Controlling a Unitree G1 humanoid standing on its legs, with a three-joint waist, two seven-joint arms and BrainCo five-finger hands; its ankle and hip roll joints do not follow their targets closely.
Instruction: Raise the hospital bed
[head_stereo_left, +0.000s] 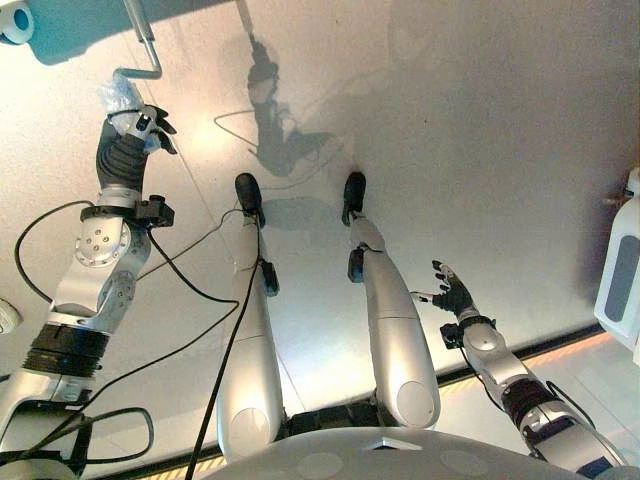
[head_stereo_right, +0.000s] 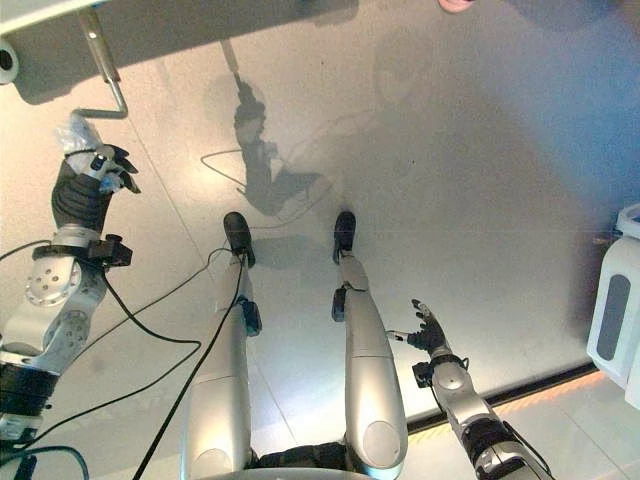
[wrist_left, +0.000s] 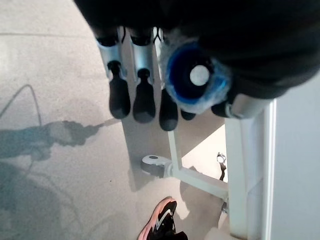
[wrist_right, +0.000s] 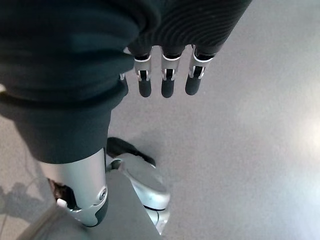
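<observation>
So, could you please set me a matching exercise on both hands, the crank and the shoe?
Things:
1. left hand
2. right hand
3. bent grey metal crank
4. pink and black shoe

States or places:
A. on the floor beside the white bed frame
B. fingers straight, holding nothing
C. comes out from under the bed frame
D. curled round the plastic-wrapped grip

Pairs: 1-D, 2-B, 3-C, 4-A

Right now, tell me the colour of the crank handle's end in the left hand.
Blue with a white centre, wrapped in clear plastic: crank handle, best in the left wrist view, held by the left hand.
</observation>
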